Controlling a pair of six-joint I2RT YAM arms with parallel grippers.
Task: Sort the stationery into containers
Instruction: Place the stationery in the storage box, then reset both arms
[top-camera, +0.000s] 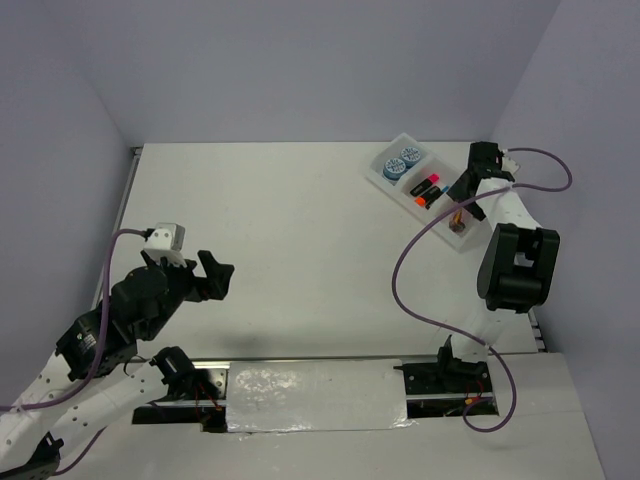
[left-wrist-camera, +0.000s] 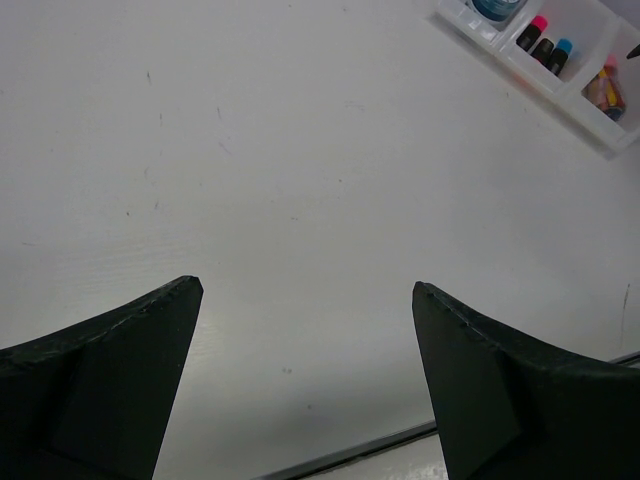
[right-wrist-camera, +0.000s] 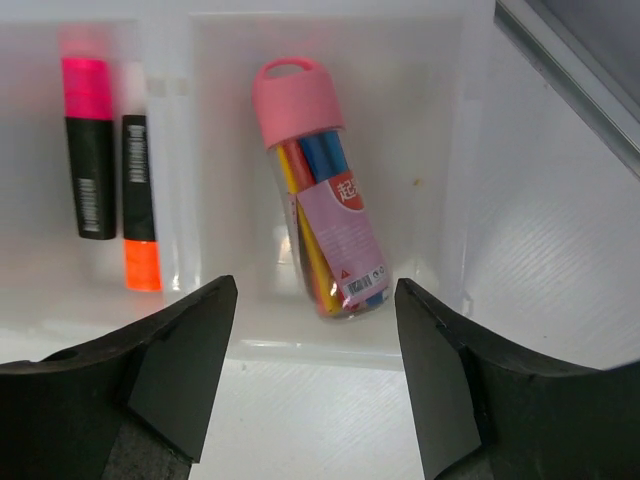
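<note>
Right gripper (right-wrist-camera: 312, 300) hangs low over the tray (right-wrist-camera: 430, 130), jaws partly apart, nothing between them. Left gripper (left-wrist-camera: 308, 290) is spread wide over bare table (left-wrist-camera: 250, 150), holding nothing, well apart from the tray.

Tube (right-wrist-camera: 325, 220) lies flat in the end compartment, pink cap pointing away from the right claw, body free of both fingers. Middle compartment: pink marker (right-wrist-camera: 90, 160) and orange marker (right-wrist-camera: 140, 200) side by side. Far compartment: two blue rolls (top-camera: 400, 160). All the stationery I can see sits in the tray, so sorting looks about done.

Handling, my read: the tube is light, stiff clear plastic, smooth and round, so it will likely roll and could slip in a loose pinch. Best hold is across the body at mid-length, over the paper label, jaws square to its long axis. Avoid the cap, which may pop off. The compartment walls are close, leaving little side room for fingers. Markers are the same story: light, rigid, pinch at mid-barrel.
</note>
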